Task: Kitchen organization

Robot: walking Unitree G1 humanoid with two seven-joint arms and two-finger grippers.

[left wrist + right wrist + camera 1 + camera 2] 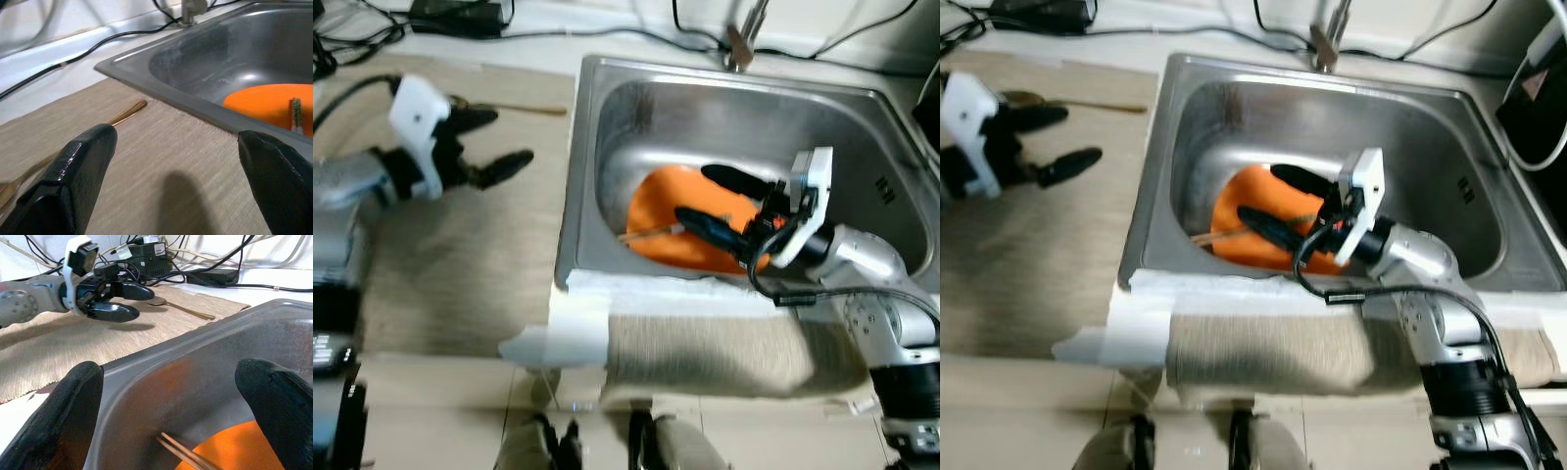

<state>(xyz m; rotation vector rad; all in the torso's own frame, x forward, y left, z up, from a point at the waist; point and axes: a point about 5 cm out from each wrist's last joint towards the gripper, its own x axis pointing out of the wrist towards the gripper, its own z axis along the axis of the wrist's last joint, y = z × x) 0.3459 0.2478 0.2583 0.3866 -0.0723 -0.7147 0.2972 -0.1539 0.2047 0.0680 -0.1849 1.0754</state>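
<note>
Down in the centre of the left eye view, the steel sink (597, 117) holds an orange plate (680, 220) lying flat on its floor, with a pair of thin chopsticks (651, 233) resting across the plate's left edge. The right gripper (710, 201) is inside the basin, its two black fingers spread apart, one above the plate and one low over it; nothing is clamped between them. At the upper left of the frame the left gripper (499, 142) hovers over the beige mat (460, 274), fingers also apart and empty. Just beyond it, toward the top of the frame, a gold spoon (183, 308) lies on the mat.

The likely next move is a grasp on the plate or the chopsticks, and both look risky. The plate sits flat on slick steel, so a finger may skate over the rim and push it against the sink wall. The chopsticks are thin and loose; a nudge could roll them off the plate.

Whether the lower right finger already touches the plate cannot be told. The faucet (744, 39) is cut off at the top edge, and the spoon's bowl is partly hidden behind the left gripper.
</note>
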